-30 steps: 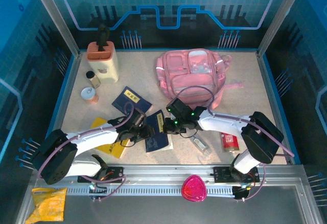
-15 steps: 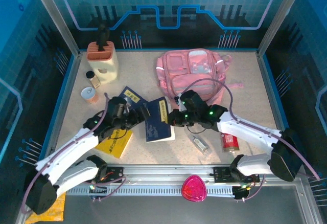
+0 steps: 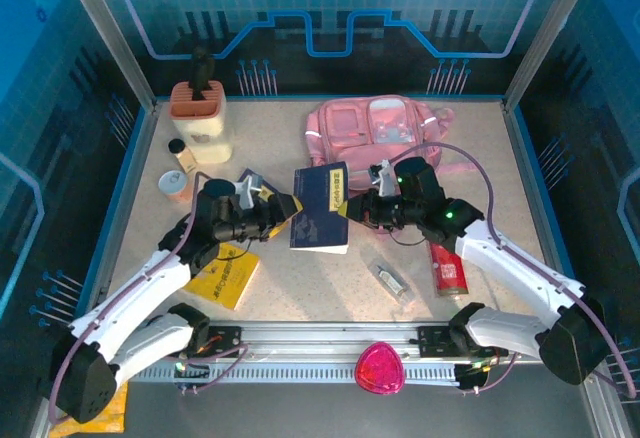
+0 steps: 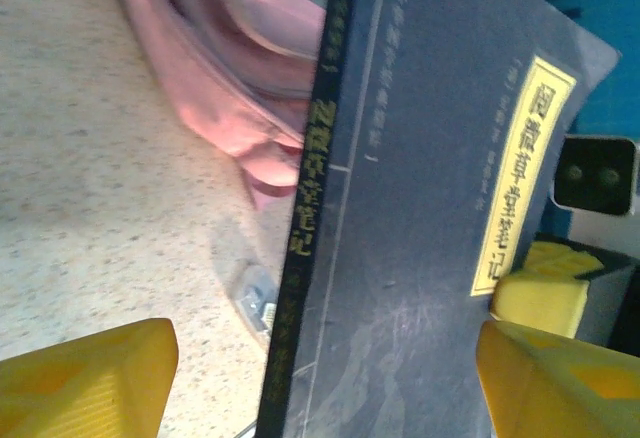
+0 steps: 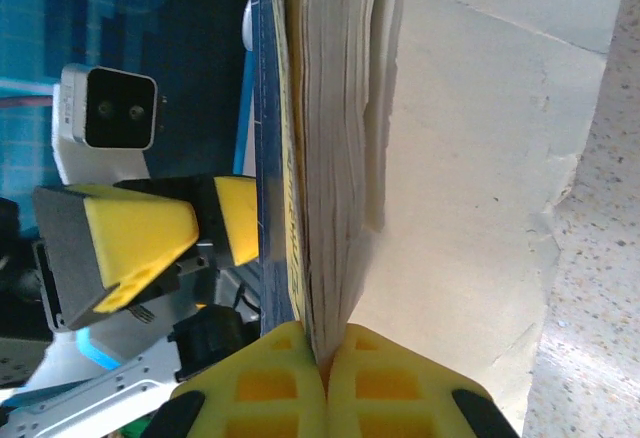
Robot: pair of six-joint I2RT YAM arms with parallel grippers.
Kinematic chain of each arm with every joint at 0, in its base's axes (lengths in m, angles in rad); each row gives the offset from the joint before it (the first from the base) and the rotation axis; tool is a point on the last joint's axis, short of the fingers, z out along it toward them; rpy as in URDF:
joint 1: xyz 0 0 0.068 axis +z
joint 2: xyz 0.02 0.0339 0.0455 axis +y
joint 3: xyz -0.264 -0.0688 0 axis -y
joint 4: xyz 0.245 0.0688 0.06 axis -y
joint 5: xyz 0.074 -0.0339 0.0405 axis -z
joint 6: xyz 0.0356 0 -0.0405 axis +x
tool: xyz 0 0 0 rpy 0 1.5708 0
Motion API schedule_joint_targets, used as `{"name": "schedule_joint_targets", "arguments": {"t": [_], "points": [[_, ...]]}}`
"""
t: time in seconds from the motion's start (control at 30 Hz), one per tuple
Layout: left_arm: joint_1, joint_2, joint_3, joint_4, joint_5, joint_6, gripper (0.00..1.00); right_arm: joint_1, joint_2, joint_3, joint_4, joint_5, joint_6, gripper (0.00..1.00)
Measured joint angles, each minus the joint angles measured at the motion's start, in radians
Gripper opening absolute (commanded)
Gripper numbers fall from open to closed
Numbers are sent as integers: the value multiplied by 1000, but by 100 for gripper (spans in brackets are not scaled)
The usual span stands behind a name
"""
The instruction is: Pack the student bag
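1. The student bag (image 3: 375,143) lies flat on the table (image 3: 490,208) in the upper centre-right of the top view, its glossy front pockets facing up. In the left wrist view its pink fabric (image 4: 230,88) fills the upper left.
2. The right gripper (image 3: 352,208) sits at the centre of the top view, just below the bag's near edge. Its fingers are pinched together on the dark blue book (image 3: 320,220).
3. In the right wrist view the yellow fingertips (image 5: 285,383) at the bottom centre clamp the book's page edge (image 5: 335,108), and the pages rise straight up the frame.
4. From above, the book's cover with its yellow title strip faces the camera. I cannot tell whether the book is clear of the table.
5. The left gripper (image 3: 283,208) is just left of the book, pointing at it, with its fingers spread wide.
6. In the left wrist view its yellow fingers (image 4: 90,378) sit in the two lower corners. The book's cover (image 4: 420,208) spans the gap ahead of them, and no contact shows.
7. A second blue book (image 3: 252,186) lies partly under the left arm, and a yellow book (image 3: 225,280) lies at lower left.
8. A small clear bottle (image 3: 388,278) and a red can (image 3: 448,270) lie at lower right, near the right arm.
9. A cream container (image 3: 205,123) with an orange top stands at upper left.
10. A magenta rounded object (image 3: 380,368) rests at the bottom centre.
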Motion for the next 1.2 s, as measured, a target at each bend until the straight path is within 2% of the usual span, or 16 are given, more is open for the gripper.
{"name": "schedule_joint_targets", "arguments": {"t": [0.23,0.37,0.43,0.47,0.53,0.6,0.67,0.9,1.07,1.2], "points": [[-49,53,0,146,37,-49,38,-35,21,0,55,-58,33,2],[-51,55,0,172,37,-69,14,-55,22,0,65,-71,37,12],[-52,57,2,185,38,-72,7,-58,22,0,67,-74,37,21],[-51,57,4,185,38,-76,5,-60,21,0,66,-74,40,27],[-51,60,11,185,36,-76,2,-71,18,-6,70,-74,34,48],[-54,68,25,189,34,-79,0,-87,4,-28,64,-79,33,84],[-56,74,37,192,28,-82,0,-103,-8,-39,39,-86,27,100],[-109,122,106,243,-11,-106,0,-132,-15,-51,-3,-148,13,100],[-164,214,175,309,-37,-106,0,-137,-11,-66,109,-232,83,99],[-174,261,210,306,-57,-98,0,-180,-36,-112,275,-299,194,87]]}}
